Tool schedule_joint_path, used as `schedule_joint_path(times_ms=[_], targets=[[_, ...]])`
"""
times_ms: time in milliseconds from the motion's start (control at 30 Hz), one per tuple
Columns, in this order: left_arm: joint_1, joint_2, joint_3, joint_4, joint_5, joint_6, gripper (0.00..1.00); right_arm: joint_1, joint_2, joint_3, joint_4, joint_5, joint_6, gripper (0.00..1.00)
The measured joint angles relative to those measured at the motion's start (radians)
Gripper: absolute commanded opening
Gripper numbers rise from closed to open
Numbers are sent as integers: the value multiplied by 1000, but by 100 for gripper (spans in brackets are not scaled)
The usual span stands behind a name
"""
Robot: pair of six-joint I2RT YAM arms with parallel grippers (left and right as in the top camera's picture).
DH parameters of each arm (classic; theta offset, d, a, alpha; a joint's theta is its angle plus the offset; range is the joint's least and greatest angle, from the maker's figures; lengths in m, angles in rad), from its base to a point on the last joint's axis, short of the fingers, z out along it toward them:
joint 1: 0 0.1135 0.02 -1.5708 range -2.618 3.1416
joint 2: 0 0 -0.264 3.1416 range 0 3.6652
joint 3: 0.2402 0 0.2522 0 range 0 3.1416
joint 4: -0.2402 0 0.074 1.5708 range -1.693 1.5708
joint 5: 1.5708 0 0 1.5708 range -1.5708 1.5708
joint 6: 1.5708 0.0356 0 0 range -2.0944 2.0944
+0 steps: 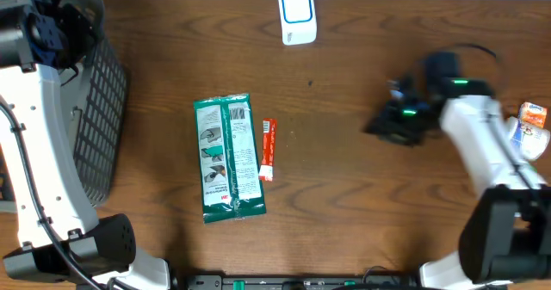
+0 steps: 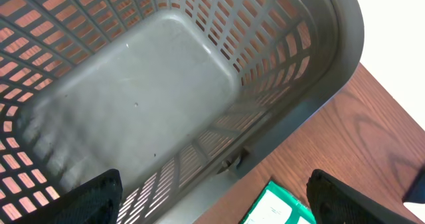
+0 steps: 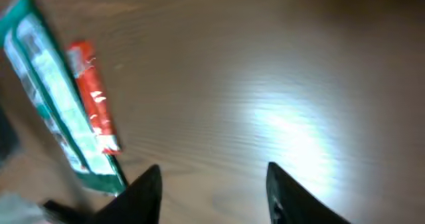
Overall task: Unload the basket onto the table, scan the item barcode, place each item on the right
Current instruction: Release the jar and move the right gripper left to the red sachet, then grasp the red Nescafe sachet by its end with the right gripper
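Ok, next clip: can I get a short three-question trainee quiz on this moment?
1. Fill in: the red stick packet lies beside the green packet on the ____.
2. Multiple choice: the left end effector hangs over A) the grey basket, B) the green packet, C) the red stick packet.
3. True or false: the right end effector grips the green packet.
Key: 1 table; 2 A; 3 false, it is open and holds nothing.
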Motion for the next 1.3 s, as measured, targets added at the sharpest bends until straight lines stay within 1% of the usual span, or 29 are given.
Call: schedule_joint_path(times_ms=[67, 100, 133, 200, 267, 400, 500, 600, 767, 1000, 1100, 1200, 1300], targets=[[0, 0, 0, 0, 0, 0, 88, 136, 0, 0, 83, 34, 63, 54], [0, 0, 0, 0, 0, 0, 89, 233, 0, 0, 144, 66, 104, 56], [0, 0, 0, 0, 0, 0, 88, 258, 0, 0, 160, 75, 116, 56], [0, 0, 0, 0, 0, 0, 89, 387, 0, 0, 240, 140, 184, 55], [0, 0, 0, 0, 0, 0, 88, 489, 0, 0, 283, 223, 251, 55], [0, 0, 0, 0, 0, 0, 88, 627, 0, 0, 338, 388, 364, 55], [0, 0, 0, 0, 0, 0, 89, 702, 9, 0, 380, 497, 433, 55], [0, 0, 0, 0, 0, 0, 88, 748, 51, 0, 434, 557, 486, 54], [0, 0, 0, 0, 0, 0, 88, 813, 179, 0, 441, 587, 546, 45], [0, 0, 0, 0, 0, 0, 88, 813, 267, -1, 443, 607, 619, 29], [0, 0, 0, 0, 0, 0, 89, 813, 290, 5, 442, 616, 626, 18], [0, 0, 0, 0, 0, 0, 89, 811, 292, 8, 417, 637, 606, 18], [0, 0, 0, 0, 0, 0, 88, 796, 284, 8, 354, 679, 515, 25]])
